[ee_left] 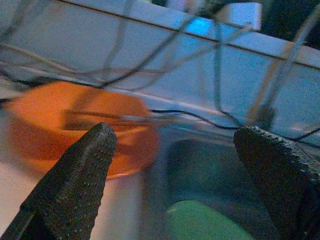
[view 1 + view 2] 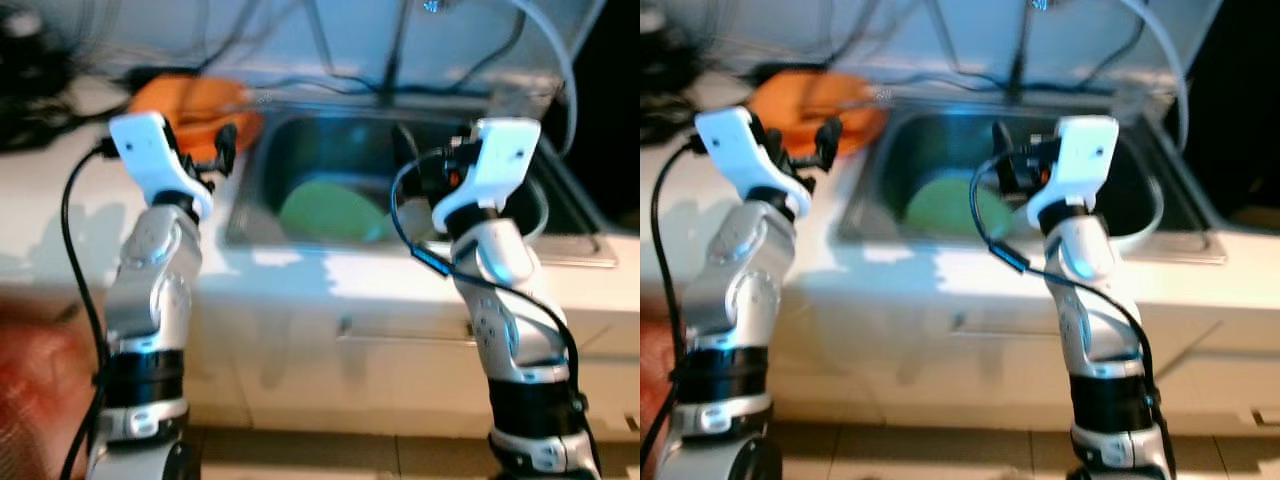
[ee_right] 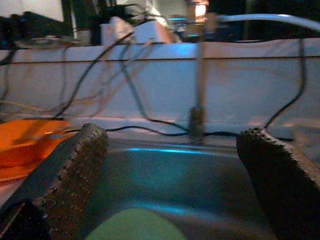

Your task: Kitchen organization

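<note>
- While both arms hover raised at the counter, the head views show a green plate [image 2: 325, 212] lying in the sink [image 2: 262, 140], an orange bowl [image 2: 190, 108] beside it.
- Left wrist: the left gripper [image 1: 185, 185] gapes over the bowl.
- Right wrist: the right gripper [image 3: 175, 180] spreads, empty; the plate looks stiff, slick, best pinched at its rim.

A steel sink [image 2: 1160, 215] sits in a white counter [image 2: 940, 285] with a green plate [image 2: 945, 205] lying in the basin. An orange bowl [image 2: 805, 105] rests just beside the sink's left rim. Both silver arms are raised — left gripper [image 2: 805, 140] near the bowl, right gripper [image 2: 1002, 160] over the basin.
</note>
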Motion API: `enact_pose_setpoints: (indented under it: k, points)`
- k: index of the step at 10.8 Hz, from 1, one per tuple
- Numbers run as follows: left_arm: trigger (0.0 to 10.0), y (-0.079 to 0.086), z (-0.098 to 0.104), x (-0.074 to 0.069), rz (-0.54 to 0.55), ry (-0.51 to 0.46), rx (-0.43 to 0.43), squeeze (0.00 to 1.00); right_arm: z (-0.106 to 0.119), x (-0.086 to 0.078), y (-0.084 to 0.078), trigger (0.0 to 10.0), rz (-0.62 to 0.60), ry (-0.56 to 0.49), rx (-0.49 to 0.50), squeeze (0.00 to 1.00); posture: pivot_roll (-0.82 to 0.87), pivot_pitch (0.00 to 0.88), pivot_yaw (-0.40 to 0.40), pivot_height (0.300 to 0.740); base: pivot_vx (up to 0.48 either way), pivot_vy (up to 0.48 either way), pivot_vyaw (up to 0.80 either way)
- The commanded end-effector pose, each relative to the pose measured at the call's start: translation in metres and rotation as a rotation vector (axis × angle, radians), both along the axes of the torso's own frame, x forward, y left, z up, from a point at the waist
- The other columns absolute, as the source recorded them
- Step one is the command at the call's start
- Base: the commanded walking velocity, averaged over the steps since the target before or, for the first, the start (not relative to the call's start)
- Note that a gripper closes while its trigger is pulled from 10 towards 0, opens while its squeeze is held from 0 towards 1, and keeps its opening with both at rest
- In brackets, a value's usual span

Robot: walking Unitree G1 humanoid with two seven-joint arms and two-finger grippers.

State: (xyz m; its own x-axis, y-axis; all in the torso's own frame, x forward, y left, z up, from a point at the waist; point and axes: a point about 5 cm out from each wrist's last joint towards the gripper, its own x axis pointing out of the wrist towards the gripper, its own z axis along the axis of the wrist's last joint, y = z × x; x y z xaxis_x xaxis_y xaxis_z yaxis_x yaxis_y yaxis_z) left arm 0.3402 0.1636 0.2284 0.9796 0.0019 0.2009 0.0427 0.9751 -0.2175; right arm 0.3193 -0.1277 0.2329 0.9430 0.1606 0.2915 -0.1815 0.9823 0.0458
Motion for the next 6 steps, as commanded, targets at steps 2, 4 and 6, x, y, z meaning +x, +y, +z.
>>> enact_pose_setpoints:
  k: [2,4,6]
  points:
    - [10.0,-0.006,-0.002,0.0,-0.004,0.01,0.008,0.0,-0.002,0.0,-0.005,10.0,-0.017,0.004,-0.002,0.0,-0.06,0.058,-0.027,0.74,0.0,0.0,0.0]
    - [10.0,0.002,-0.006,0.003,0.063,0.043,0.014,0.0,-0.002,0.0,-0.005,10.0,-0.01,0.007,-0.003,0.0,-0.06,0.056,-0.026,0.74,0.0,0.0,0.0]
    - [10.0,0.005,-0.007,0.005,0.086,0.053,0.016,0.0,-0.002,0.0,-0.004,10.0,-0.003,0.006,-0.004,0.0,-0.06,0.056,-0.024,0.74,0.0,0.0,0.0]
